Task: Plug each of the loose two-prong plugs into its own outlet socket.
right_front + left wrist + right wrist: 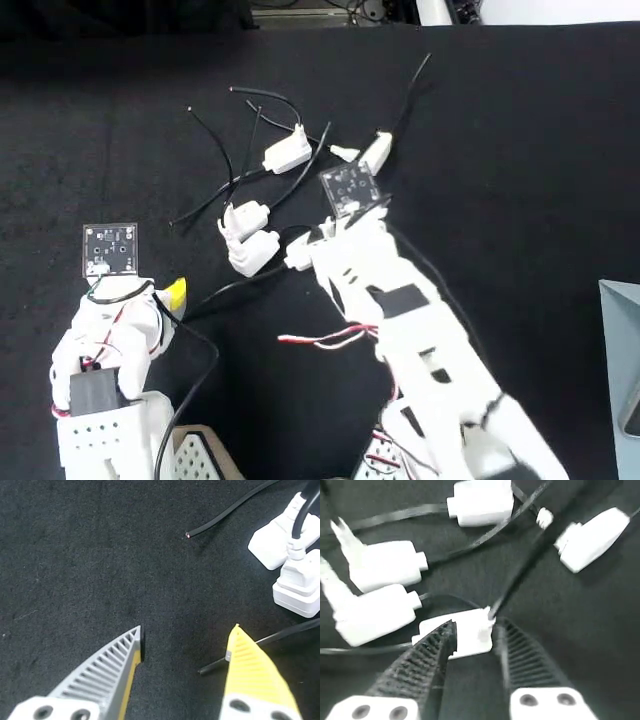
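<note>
— Since the right arm lies stretched to the middle of the black table [540, 150], what is the right gripper [475, 624] doing?

— Its fingers are closing on a white plug [434, 630] that lies flat on the cloth. The plug's cord [520, 570] leads away from its end, out between the fingers.

— Obstructions about it?

— Two white connectors [387, 565] lie side by side just beside the plug, on the left arm's side. A third connector [480, 502] and a fourth connector [592, 537] lie farther out. Several black cords [215, 150] cross among them, some overlapping. Whether each body is plug or socket, I cannot tell.

— And the left gripper [187, 630]?

— Released. The grey and yellow fingers are spread over bare cloth and hold nothing. One cable [270, 639] runs close behind the yellow finger. The paired connectors lie near, beyond it.

— Edges and room?

— Plain cloth stretches wide on the right arm's outer side, as far as a grey object [620, 350] at the table's right edge. Red and white wires [320, 340] hang loose from the right arm, over the cloth between the two arms. The table's far edge lies well beyond the connectors.
</note>
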Controlling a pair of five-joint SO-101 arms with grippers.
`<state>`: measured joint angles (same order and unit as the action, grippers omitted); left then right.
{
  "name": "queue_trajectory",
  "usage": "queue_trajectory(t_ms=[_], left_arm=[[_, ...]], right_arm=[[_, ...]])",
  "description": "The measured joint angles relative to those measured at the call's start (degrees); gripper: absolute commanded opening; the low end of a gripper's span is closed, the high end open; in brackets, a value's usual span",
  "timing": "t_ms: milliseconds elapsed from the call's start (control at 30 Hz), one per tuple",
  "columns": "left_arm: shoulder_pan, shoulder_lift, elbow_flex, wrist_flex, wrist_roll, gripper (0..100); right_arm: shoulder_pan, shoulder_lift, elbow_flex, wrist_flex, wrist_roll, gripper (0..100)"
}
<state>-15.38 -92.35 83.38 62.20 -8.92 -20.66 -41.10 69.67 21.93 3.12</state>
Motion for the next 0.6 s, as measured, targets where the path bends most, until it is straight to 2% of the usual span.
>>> queue_trajectory(t_ms=[133,300,333,400,600], left_arm=[[-0.26,0.0,0.0,0.0,0.0,25],[-4.31,-1.85,0.0,-0.26,0.0,4],[-5.19,-2.64,0.0,-0.26,0.0,2],[-6.07,-4.48,0.0,-0.26,0.0,5],[-6.24,-11.6,1.67,1.41,0.0,3]], right_arm=[[0.7,-11.69,-0.09,9.41,0.0,1.2],[5.19,-27.52,1.76,17.58,0.26,1.2],[6.07,-29.98,2.81,18.55,0.26,1.2],[7.03,-34.2,5.54,19.6,0.35,1.2],[9.32,-43.78,15.47,19.87,0.35,1.2]])
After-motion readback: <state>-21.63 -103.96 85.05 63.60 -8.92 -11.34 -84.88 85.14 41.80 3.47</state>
